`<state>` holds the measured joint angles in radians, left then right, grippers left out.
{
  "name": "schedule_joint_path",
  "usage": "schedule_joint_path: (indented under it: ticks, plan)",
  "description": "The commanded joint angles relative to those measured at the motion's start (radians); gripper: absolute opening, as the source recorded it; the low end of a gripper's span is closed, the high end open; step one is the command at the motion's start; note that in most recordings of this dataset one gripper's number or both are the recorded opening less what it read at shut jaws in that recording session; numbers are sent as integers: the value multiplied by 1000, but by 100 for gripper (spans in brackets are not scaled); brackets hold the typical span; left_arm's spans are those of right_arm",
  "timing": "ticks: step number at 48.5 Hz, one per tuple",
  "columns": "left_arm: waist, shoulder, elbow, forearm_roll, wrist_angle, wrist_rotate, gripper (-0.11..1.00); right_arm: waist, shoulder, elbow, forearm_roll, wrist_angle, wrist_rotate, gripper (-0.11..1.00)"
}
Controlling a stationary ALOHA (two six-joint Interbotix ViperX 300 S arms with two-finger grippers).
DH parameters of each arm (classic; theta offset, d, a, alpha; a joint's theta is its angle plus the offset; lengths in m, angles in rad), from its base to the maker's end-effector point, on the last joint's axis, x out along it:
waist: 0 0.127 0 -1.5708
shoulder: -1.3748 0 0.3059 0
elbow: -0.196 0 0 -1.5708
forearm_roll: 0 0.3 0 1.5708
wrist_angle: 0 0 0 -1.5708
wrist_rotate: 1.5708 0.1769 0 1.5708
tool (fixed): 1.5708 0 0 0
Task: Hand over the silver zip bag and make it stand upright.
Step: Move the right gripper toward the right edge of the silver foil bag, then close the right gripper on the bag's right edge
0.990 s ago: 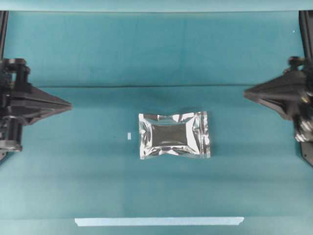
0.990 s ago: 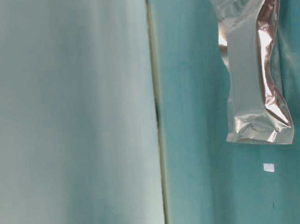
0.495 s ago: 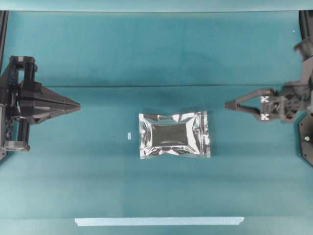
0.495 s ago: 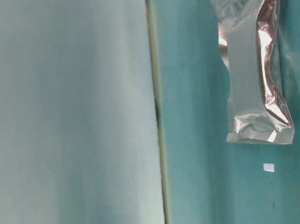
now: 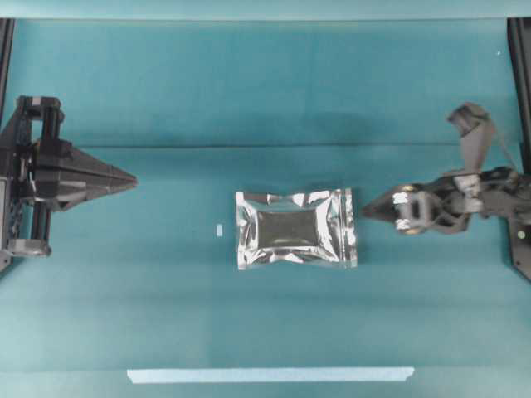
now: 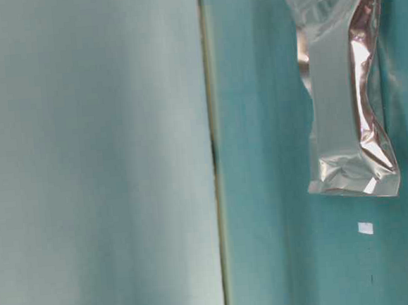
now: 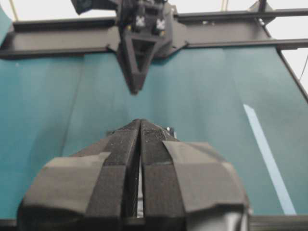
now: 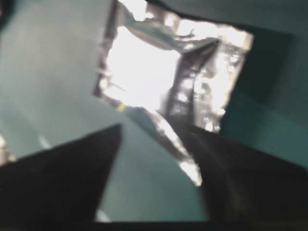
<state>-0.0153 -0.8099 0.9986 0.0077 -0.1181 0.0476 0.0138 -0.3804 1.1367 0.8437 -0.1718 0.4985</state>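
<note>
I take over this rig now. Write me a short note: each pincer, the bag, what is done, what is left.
Left pincer: shut, empty, at the left side.
Right pincer: open, empty, beside the right edge of the silver zip bag; contact not clear.
Bag: flat on the table, centre.
Done: only the approach.
Left: grasp, hand over, stand it upright.

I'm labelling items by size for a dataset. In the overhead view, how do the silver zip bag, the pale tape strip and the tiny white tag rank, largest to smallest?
1. silver zip bag: largest in area.
2. pale tape strip: longer than the bag but very thin, so area against it is less sure.
3. tiny white tag: by far the smallest.
</note>
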Motion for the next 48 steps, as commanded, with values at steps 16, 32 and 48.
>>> schedule_joint_path:
  ticks: [16,32,48]
  plan:
    - [8,0,-28,2,31,-2,-1,6,143,2,5,-61,64,92]
    - [20,-2,-28,3,31,-2,-1,26,210,-14,5,-118,91,92]
    - [28,-2,-28,3,61,-3,-1,72,316,-75,-11,-155,130,92]
